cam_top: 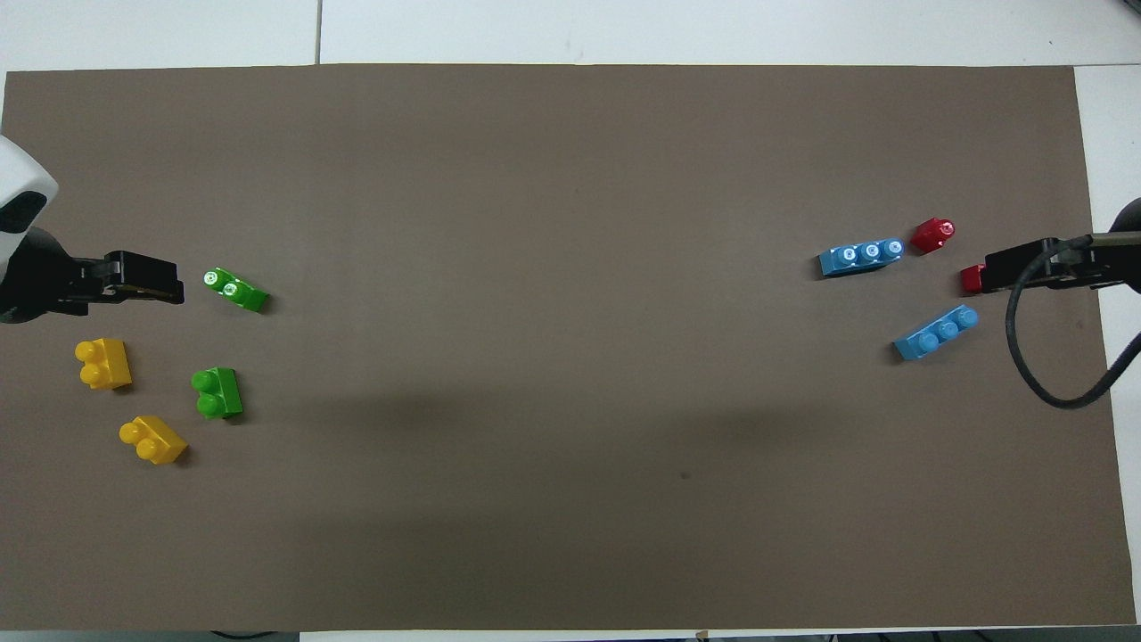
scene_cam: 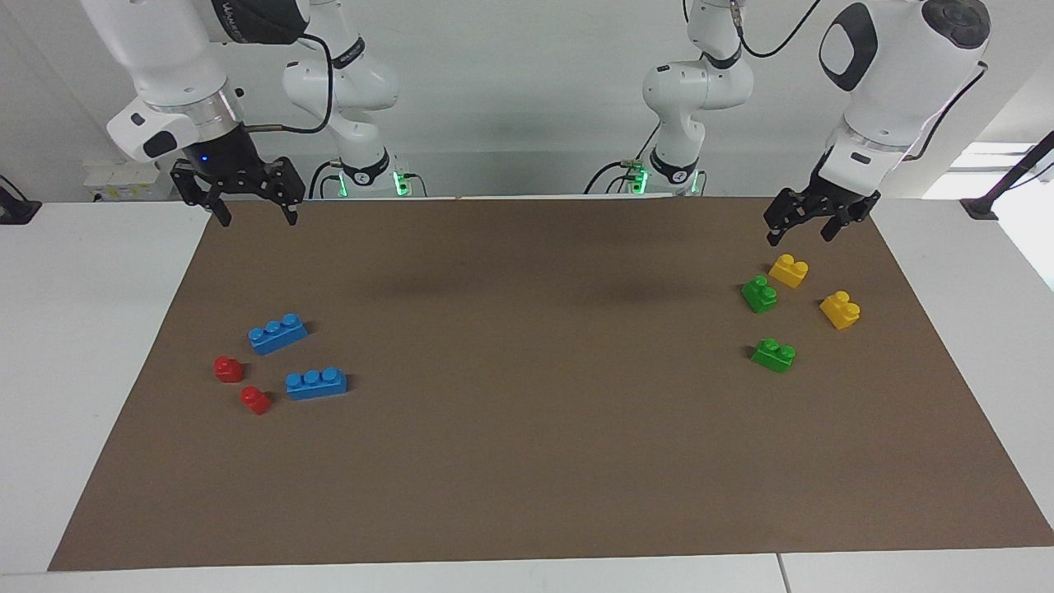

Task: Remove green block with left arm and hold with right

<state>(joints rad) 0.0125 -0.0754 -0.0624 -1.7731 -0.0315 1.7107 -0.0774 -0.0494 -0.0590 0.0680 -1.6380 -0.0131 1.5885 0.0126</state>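
Left tool (scene_cam: 797, 232): open, holds nothing, up in the air over the mat at the left arm's end, about midway between the long edges, near the green brick farther from the robots.
Right tool (scene_cam: 254, 216): open, holds nothing, up in the air over the mat at the right arm's end, about midway between the long edges; a black cable loops to its wrist.
Green block (scene_cam: 774, 355): on the mat at the left arm's end, studs up, apart from every other brick, farther from the robots than the other green brick; no tool touches it.
Other green brick (scene_cam: 759, 294): nearer the robots, just beside a yellow brick; a clear gap parts the two.
Yellow bricks: one (scene_cam: 789, 270) nearest the robots in the group, the other (scene_cam: 840, 310) nearer the mat's end.
Blue bricks: two three-stud bricks at the right arm's end, one (scene_cam: 277, 333) nearer the robots than the other (scene_cam: 316, 384).
Red bricks: two small ones (scene_cam: 228, 368) (scene_cam: 255, 400) beside the blue bricks, toward the mat's end.
Mat (scene_cam: 527, 412): brown sheet over the white bench (scene_cam: 74, 329); all bricks lie on it.
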